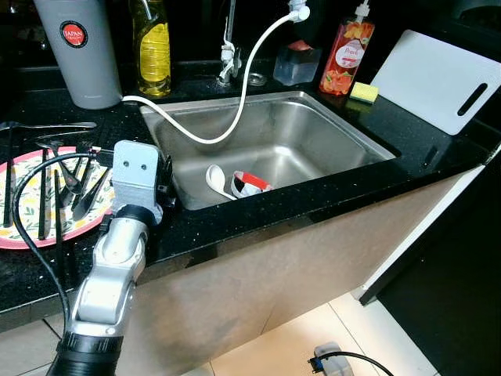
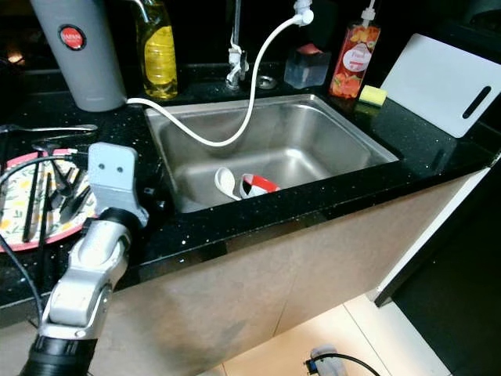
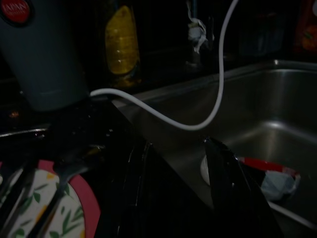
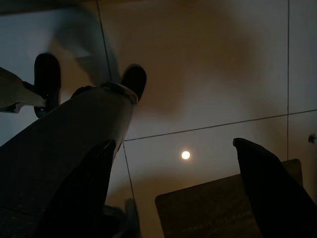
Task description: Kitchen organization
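The robot stands before a black speckled countertop (image 1: 329, 196) with a stainless steel sink (image 1: 329, 129) set into it. The left arm reaches up from below, and the left gripper (image 3: 181, 173) sits over the counter strip between the sink's left wall and a floral plate (image 1: 23, 235) with a pink rim. In the left wrist view its two black fingers (image 3: 233, 193) stand clearly apart with nothing between them, pointing toward the sink. Several dark utensils (image 1: 45, 188) lie across the plate, and a metal utensil (image 1: 47, 125) lies on the counter just behind it.

In the sink basin lie a white spoon-shaped piece (image 1: 216, 180) and, touching it, a red and white item (image 1: 252, 184) whose kind cannot be told. A white hose (image 1: 235, 110) droops from a fitting above the tap, loops into the basin and runs out over the left rim toward a tall grey container (image 1: 78, 47) with a red round label. Beside that container stands a bottle of yellow liquid (image 1: 153, 47). Behind the sink are a tap (image 1: 228, 55), a small clear box (image 1: 297, 63), an orange pump bottle (image 1: 347, 51) and a yellow sponge (image 1: 364, 92). A white cutting board (image 1: 438, 78) leans at the right end of the counter.

The right gripper (image 4: 183, 183) hangs over a tiled floor (image 4: 208, 74), fingers wide apart and holding nothing, with a person's trouser leg (image 4: 64, 148) and dark shoes (image 4: 133, 79) nearby.
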Robot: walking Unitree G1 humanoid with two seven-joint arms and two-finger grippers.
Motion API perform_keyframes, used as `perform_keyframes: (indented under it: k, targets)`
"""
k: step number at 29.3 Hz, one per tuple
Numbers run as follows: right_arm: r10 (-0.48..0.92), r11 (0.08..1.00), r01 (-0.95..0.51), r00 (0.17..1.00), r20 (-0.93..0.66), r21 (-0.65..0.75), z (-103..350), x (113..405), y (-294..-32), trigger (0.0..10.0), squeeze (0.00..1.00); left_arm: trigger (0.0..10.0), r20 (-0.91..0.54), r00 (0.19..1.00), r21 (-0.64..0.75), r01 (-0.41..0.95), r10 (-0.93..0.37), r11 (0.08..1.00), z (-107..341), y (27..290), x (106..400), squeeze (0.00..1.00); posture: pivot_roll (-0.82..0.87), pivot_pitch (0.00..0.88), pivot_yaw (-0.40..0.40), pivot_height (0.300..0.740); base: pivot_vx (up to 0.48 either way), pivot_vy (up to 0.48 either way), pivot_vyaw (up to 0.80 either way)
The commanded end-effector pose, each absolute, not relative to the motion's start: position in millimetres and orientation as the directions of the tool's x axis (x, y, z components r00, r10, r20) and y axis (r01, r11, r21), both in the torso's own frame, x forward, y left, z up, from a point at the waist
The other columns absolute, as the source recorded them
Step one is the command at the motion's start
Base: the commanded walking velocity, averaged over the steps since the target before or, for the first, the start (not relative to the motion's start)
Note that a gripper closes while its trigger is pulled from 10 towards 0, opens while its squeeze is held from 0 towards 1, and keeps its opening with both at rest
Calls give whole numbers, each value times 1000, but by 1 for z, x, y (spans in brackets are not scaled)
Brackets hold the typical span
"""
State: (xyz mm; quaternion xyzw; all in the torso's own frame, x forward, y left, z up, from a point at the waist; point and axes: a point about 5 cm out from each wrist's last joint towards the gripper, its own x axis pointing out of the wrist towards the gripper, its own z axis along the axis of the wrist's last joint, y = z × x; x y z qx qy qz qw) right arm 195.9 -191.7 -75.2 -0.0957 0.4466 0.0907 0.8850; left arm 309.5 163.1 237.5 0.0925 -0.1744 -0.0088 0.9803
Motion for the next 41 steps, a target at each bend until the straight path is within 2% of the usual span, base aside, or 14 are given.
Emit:
perform_keyframes:
  k: [1,41]
  targets:
    - [62,969,-232,571,-819,-88,-78,190,-194,10000,0,10000,331,941,202,-5,-63,979,235,160,307,0,-23,84,-105,740,0,0,0]
    - [40,975,-203,573,-819,-94,-79,187,-200,10000,0,10000,352,930,207,38,-111,977,240,153,309,0,-42,77,-94,740,0,0,0]
